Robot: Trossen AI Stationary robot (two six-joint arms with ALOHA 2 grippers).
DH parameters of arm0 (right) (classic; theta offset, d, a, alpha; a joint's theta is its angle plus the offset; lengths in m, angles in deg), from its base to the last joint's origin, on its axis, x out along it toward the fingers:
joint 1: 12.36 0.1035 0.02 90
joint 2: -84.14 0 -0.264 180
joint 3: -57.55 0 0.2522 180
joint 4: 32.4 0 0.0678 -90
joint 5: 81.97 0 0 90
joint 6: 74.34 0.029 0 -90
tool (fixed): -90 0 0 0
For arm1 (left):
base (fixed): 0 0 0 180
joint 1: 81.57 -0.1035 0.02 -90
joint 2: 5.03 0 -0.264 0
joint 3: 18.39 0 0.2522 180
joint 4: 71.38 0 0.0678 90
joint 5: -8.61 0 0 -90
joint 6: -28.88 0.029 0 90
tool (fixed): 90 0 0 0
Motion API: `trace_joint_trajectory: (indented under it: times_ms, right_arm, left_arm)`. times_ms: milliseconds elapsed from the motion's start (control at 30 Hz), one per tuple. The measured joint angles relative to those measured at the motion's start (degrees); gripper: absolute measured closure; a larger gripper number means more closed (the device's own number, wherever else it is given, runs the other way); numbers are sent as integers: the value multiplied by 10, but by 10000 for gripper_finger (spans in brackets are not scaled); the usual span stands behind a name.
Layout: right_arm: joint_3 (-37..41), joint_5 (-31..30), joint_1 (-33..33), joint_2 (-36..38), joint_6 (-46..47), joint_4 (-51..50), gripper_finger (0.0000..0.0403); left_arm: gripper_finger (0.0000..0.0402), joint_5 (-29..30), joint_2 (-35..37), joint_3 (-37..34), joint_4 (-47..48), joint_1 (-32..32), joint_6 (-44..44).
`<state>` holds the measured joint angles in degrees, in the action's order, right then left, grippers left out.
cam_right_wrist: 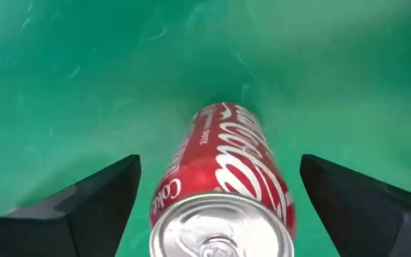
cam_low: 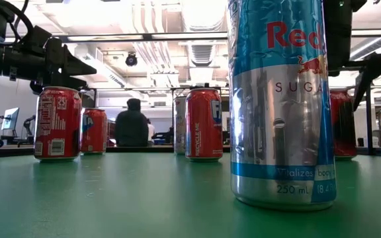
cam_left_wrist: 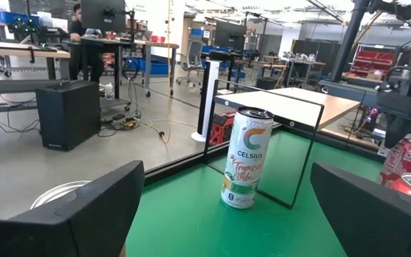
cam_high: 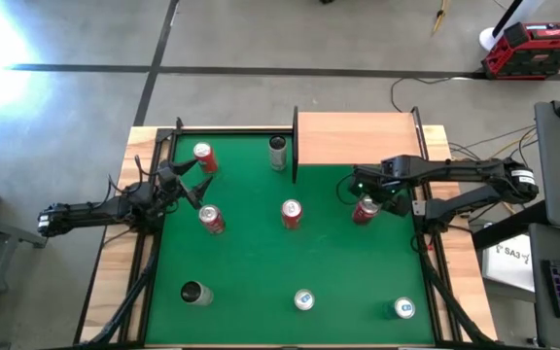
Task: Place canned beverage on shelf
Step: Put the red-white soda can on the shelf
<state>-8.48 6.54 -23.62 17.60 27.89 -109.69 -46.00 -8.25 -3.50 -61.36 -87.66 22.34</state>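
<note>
A red Coca-Cola can (cam_right_wrist: pixel 223 178) stands upright on the green mat (cam_high: pixel 251 262), just in front of the shelf (cam_high: pixel 358 136), a small light-wood board with black rails at the mat's far right. My right gripper (cam_high: pixel 366 199) hangs over this can, pointing down and open. Its two fingers (cam_right_wrist: pixel 98 196) stand wide on either side of the can without touching it. My left gripper (cam_high: pixel 191 183) waits open at the mat's left side, pointing level across it, with nothing between its fingers.
Several other cans stand on the mat: a slim Celsius can (cam_left_wrist: pixel 246 157) by the shelf's left rail, red cans (cam_high: pixel 291 212) (cam_high: pixel 212 219) (cam_high: pixel 202 156) in the middle and left, a silver can (cam_high: pixel 194 292) and two blue ones (cam_high: pixel 303 299) (cam_high: pixel 403 308) near the front edge.
</note>
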Motion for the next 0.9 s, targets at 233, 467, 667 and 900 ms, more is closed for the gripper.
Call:
trace_joint_trajectory:
  times_ms: [233, 467, 667, 900]
  right_arm:
    - [0, 13, 3, 0, -309, 32, 24]
    - [0, 34, 13, 0, -479, 35, 23]
    - [4, 34, 13, 0, -505, 34, 23]
    - [27, 30, 13, -12, -424, 32, 42]
  left_arm:
    - [15, 0, 0, 0, 0, 0, 0]
    - [15, 0, 0, 0, 0, 0, 0]
    - [15, 0, 0, 0, 0, 0, 0]
    - [15, 0, 0, 0, 0, 0, 0]
